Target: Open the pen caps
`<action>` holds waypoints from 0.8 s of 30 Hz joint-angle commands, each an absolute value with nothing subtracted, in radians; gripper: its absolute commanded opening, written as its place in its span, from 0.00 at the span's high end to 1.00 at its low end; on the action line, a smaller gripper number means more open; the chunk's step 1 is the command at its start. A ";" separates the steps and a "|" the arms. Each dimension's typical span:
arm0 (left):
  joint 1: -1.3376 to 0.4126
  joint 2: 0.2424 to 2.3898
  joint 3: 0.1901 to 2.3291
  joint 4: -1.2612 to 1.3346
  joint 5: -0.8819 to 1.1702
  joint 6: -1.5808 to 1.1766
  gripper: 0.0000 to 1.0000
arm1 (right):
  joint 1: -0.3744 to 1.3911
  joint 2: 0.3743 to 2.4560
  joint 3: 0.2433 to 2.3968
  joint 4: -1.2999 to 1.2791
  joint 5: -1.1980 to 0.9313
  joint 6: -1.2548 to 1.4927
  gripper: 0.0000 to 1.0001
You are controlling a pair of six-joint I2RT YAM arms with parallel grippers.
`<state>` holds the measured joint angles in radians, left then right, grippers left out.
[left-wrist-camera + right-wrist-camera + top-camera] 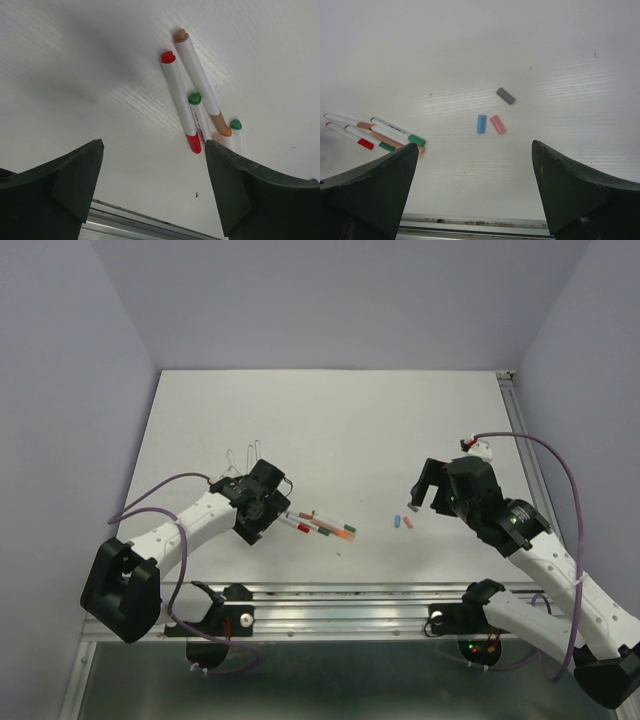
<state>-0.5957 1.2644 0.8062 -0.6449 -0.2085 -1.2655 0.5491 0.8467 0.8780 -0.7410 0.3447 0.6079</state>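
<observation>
Your left gripper [154, 167] hangs open over the pens [178, 97] by the table's [350, 420] near edge. Your right gripper [475, 160], open too, hangs over three loose caps [481, 123] beside them. Several pens look capped, so next, grip one barrel and pull.

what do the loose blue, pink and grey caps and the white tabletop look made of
Stubby blue cap, pink cap and grey cap: probably moulded plastic, matte; even solid colour, no glare. White tabletop: perhaps laminate or painted board; fine ridged texture, soft sheen.
</observation>
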 commanded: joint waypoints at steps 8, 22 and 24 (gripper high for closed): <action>-0.604 1.361 0.837 -0.741 -0.331 -1.486 0.16 | 0.545 0.796 0.856 -0.747 0.394 0.611 0.00; -0.603 1.514 0.914 -0.704 -0.344 -1.453 0.21 | 0.543 0.795 0.854 -0.752 0.385 0.609 0.00; -0.601 1.534 0.914 -0.693 -0.338 -1.450 0.25 | 0.545 0.793 0.853 -0.752 0.385 0.609 0.00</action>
<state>-0.6006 1.5181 0.8837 -0.6792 -0.3145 -1.4574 0.5491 0.8051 0.8684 -0.7559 0.3698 0.6094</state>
